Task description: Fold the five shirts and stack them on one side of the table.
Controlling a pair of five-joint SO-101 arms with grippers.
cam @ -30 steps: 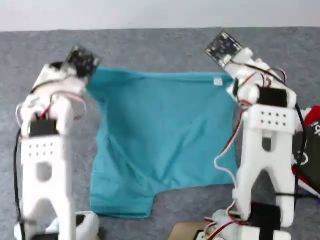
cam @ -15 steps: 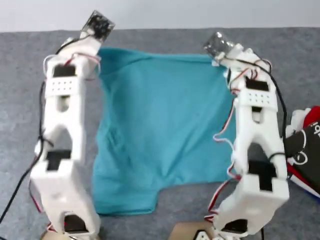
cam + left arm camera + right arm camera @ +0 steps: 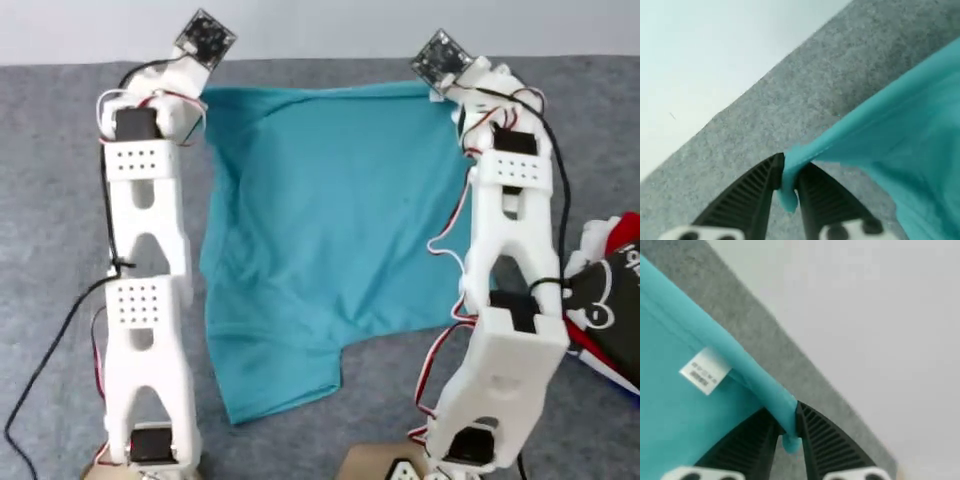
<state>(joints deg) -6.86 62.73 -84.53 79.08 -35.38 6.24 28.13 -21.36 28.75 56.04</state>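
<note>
High view: left arm stretched long toward the far side of the desk [image 3: 60,150]. The left claw [image 3: 791,167] is clamped on the far left corner of the teal shirt [image 3: 330,230], with a nub of cloth poking out between the jaws. The shirt lies spread on the desk between the two arms, its far edge lifted and drawn straight from claw to claw, and one sleeve trails off the near left corner. The right arm is equally extended, and the right claw [image 3: 785,415] pinches the far right corner, just past a small white tag [image 3: 705,371] on the hem. Pinching both corners at once likely keeps the edge taut so the body drags flat and smooths out ready for folding. A pile of clothes [image 3: 610,290] sits at the desk's right edge, near the right arm and apart from the teal shirt. Against the earlier frames, both arms have unfolded from a bent pose to near full reach. The shirt's far edge has travelled toward the back of the desk, and the trailing sleeve has slid up and to the right.
</note>
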